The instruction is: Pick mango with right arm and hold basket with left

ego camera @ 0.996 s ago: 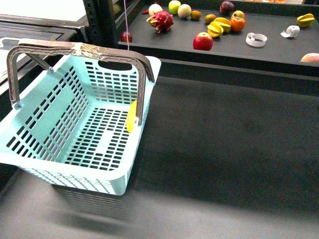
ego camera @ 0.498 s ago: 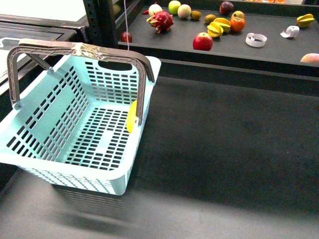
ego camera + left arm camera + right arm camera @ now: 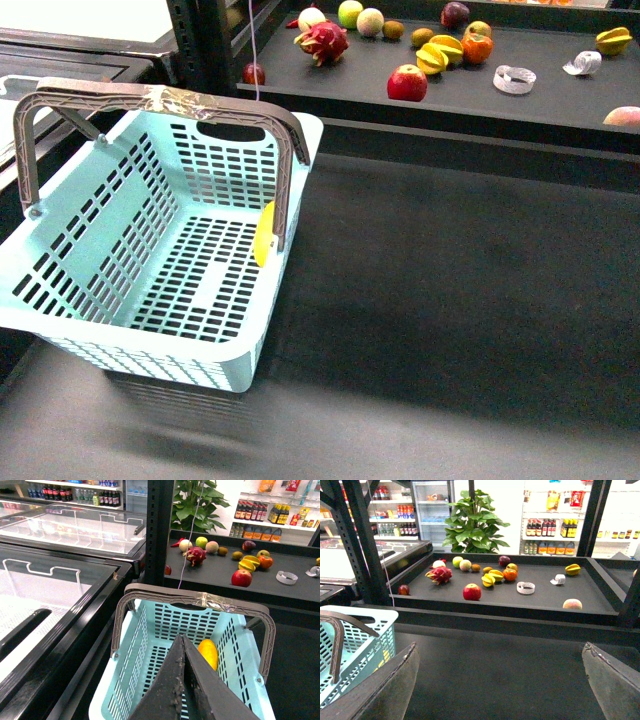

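The mango (image 3: 264, 234) is lying inside the basket (image 3: 60, 300), leaning against the inner wall on the robot's right side, just beside the foot of the taped handle (image 3: 170, 98). In the left wrist view the mango (image 3: 208, 653) is showing past the left pincer (image 3: 184, 645), whose two fingers are pressed together w/ no gap and nothing between them, hovering over the basket (image 3: 145, 650) opening. The right pincer (image 3: 500, 690) is spread wide, fingers at opposite edges of its view, holding nothing, well apart from the basket, above the dark surface (image 3: 460, 300).

Handling, as a judgement: the mango is looking smooth & rounded, so prob. slippery; fairly firm, moderate weight, skin could bruise if squeezed hard. Best hold is across the narrow middle, fingers on the two flatter sides, coming from above since the wall is blocking one side. The basket is looking like light, slightly flexy plastic; it could slide or tip when nudged, so the rim or the handle is the sensible place for the left pincer to be steadying it.

Other fruit, incl. a red apple (image 3: 407, 83), is sitting on the far shelf (image 3: 560, 105).
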Available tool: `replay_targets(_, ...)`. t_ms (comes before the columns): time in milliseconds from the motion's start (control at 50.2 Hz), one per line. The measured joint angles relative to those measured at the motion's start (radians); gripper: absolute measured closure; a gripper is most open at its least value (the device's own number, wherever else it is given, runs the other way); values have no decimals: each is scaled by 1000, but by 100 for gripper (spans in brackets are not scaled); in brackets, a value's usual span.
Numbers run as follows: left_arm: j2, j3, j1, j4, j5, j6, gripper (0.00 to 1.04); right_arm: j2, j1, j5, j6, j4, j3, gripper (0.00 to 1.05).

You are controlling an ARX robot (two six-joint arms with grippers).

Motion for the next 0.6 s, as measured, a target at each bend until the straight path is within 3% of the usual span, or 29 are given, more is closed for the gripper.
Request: replay_targets(598, -435, -3, 0, -398, 0, 8, 103, 0, 0, 0, 0, 0, 0, 8)
